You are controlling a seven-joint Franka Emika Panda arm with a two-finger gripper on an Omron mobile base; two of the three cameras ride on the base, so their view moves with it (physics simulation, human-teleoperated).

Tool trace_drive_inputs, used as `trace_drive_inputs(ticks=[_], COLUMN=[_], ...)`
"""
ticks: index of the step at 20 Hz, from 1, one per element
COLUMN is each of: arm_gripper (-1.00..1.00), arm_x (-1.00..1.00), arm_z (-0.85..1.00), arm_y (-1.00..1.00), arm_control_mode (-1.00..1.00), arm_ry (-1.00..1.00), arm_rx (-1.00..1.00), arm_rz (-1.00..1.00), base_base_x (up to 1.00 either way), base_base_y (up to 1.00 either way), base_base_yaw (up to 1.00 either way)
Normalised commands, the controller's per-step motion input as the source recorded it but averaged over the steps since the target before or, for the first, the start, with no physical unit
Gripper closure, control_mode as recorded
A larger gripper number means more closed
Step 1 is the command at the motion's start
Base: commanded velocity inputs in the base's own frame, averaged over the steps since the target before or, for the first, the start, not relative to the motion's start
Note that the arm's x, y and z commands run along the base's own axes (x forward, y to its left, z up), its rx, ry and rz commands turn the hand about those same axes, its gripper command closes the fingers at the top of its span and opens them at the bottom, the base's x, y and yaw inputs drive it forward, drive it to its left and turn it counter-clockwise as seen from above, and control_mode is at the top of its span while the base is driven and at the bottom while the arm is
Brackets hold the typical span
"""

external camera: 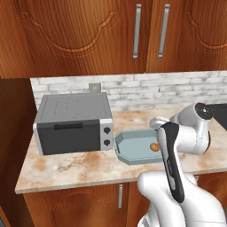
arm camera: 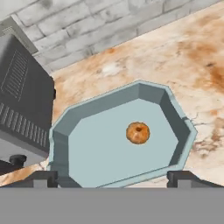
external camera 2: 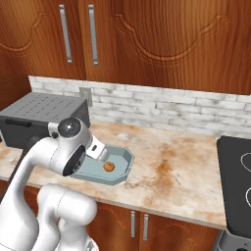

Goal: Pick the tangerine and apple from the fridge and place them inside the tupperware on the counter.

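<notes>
Tangerine (arm camera: 138, 133) is sitting loose in the tupperware (arm camera: 168, 103) on the surface (arm camera: 192, 48), a bit ahead of your fingers (arm camera: 187, 176), which are spread apart and holding nothing. No apple around here, so you'll probably want to head for the fridge next.

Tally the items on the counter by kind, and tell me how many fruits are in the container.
Fruit: 1, the tangerine, lying in the tupperware
Containers: 1, the tupperware
Appliances: 1, the toaster oven
Total on the counter: 3
</notes>
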Motion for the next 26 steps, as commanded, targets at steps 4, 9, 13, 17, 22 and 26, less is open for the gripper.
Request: trace_drive_inputs(ticks=[4,9,13,17,22,26], arm_gripper=[-1.0,-1.0,-1.0,-1.0,-1.0,-1.0], arm_x=[-0.83,-0.46,-0.54,-0.19,0.0,0.0], arm_z=[0.27,-0.1,-0.02,0.0,0.0,0.0], arm_y=[0.04,0.09,0.0,0.01,0.0,0.0], arm_control_mode=[-1.0,-1.0,-1.0,1.0,1.0,1.0], arm_ry=[0.0,0.0,-0.06,-0.08,0.0,0.0], arm_rx=[0.0,-0.09,0.0,0.0,0.0,0.0], arm_rz=[-0.04,0.0,0.0,0.0,0.0,0.0], base_base_x=[0.0,0.0,0.0,-0.73,-0.89,-0.57], base_base_y=[0.0,0.0,0.0,0.21,0.69,0.98], base_base_yaw=[0.0,0.0,0.0,0.0,0.0,0.05])
